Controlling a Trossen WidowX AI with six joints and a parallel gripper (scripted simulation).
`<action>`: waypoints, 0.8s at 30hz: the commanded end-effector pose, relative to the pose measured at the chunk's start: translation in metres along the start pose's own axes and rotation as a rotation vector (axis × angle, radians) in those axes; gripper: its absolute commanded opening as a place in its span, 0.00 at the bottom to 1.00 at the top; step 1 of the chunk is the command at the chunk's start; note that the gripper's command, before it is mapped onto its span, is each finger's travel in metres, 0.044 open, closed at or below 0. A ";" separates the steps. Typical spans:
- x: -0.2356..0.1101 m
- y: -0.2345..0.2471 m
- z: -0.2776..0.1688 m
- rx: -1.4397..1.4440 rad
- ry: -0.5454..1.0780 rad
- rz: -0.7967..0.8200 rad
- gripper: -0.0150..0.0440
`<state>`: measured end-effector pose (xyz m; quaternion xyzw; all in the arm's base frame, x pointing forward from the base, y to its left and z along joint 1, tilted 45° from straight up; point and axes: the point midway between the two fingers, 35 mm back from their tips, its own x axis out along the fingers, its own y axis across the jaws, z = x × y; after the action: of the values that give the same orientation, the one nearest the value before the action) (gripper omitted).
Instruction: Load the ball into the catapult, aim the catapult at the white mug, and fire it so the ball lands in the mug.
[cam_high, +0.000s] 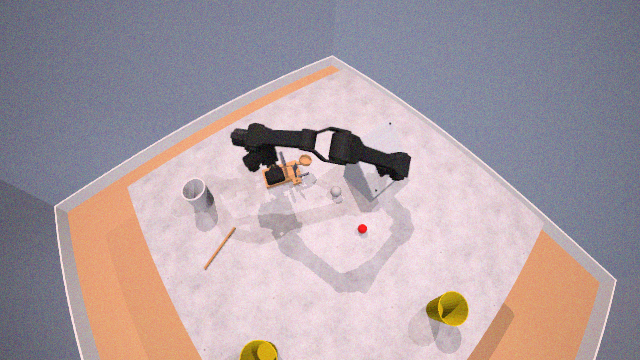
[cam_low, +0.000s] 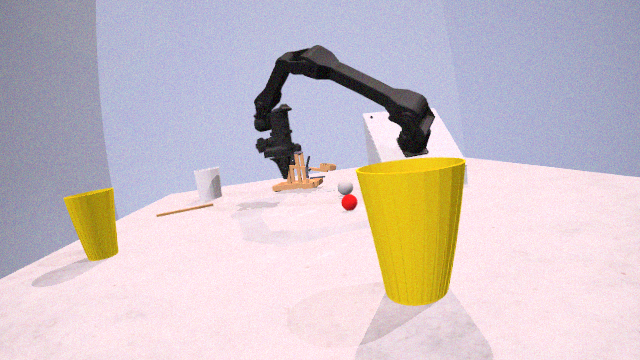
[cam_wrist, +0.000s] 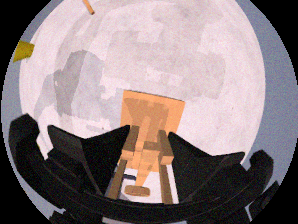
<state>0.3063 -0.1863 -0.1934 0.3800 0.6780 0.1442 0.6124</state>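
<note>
The orange wooden catapult (cam_high: 291, 172) (cam_low: 297, 186) (cam_wrist: 152, 106) is upright between my fingers. My gripper (cam_high: 275, 175) (cam_low: 286, 176) (cam_wrist: 149, 131) points down and is shut on its frame uprights. The base is at or just above the table top; I cannot tell which. Its launching cup (cam_high: 305, 160) (cam_low: 327, 167) (cam_wrist: 137, 191) looks empty and lies on the side away from the white mug. The white mug (cam_high: 195, 190) (cam_low: 208, 184) stands upright to the left. A red ball (cam_high: 362, 228) (cam_low: 349, 202) and a pale grey ball (cam_high: 336, 191) (cam_low: 345, 188) lie right of the catapult.
An orange rod (cam_high: 220, 248) (cam_low: 185, 210) (cam_wrist: 88, 6) lies in front of the mug. One yellow cup (cam_high: 450, 309) (cam_low: 415, 230) stands at the front right, another yellow cup (cam_high: 258, 350) (cam_low: 95, 225) at the front left. A white sloped block (cam_low: 437, 135) stands by the arm's base.
</note>
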 end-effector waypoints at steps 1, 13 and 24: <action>0.002 0.000 0.001 0.004 -0.015 0.001 0.25; 0.006 0.001 0.001 -0.004 -0.004 -0.002 0.34; 0.006 0.001 0.001 -0.004 -0.004 -0.002 0.83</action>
<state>0.3077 -0.1802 -0.1978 0.3793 0.6776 0.1441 0.6134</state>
